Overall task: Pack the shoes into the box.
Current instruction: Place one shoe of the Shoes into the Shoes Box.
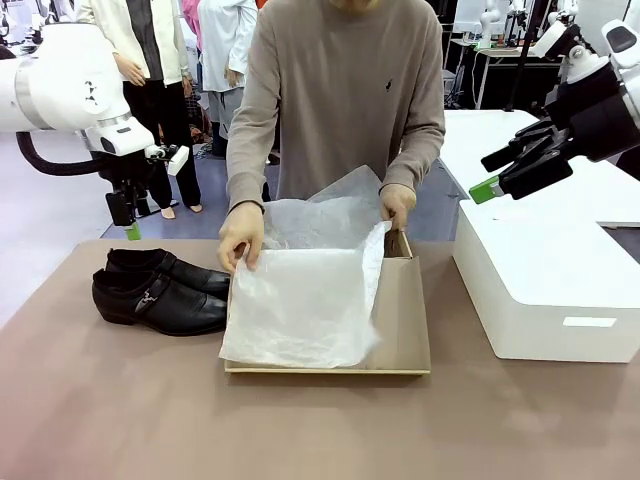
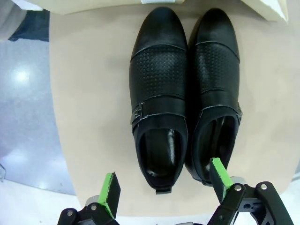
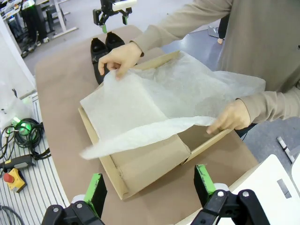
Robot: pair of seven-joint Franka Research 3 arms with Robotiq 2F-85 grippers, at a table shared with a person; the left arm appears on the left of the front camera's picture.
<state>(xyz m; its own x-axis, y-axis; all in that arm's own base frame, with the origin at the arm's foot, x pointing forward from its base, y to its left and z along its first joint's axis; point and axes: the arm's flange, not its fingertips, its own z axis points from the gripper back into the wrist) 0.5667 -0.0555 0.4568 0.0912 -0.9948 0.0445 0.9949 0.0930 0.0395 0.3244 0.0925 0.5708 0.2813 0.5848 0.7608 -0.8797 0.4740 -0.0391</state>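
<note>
The shoes [image 1: 160, 290] are not packed yet: both stand side by side on the table [image 1: 100, 400], right under the left pincer [image 2: 164, 180], heels toward its fingers and toes pointing away from it. In the left wrist view the pair sits between and just ahead of the two green pads. That pincer hangs above them spread wide and holds nothing. The cardboard box [image 1: 405, 320] lies open on the table, beside the shoes on the side away from the left pincer. It is below and ahead of the right pincer [image 3: 149, 183], which is also wide open, empty and raised well clear of the table. The tissue paper [image 1: 310, 300] is draped over most of the box and spills past its near edge. The person's hands [image 1: 241, 238] hold it, one at the corner toward the shoes and one at the far corner, lifting or spreading the sheet. So the lining is, by my reading, being made ready. What remains is grasping each shoe, carrying it across, setting it inside, and probably folding the paper over and closing the box. By count there are two shoes, one cardboard box, what looks like one sheet of tissue paper, and two hands on it. There are also two pincers and one larger white box [image 1: 545, 290], closed, under the right pincer and just beside the cardboard box.
</note>
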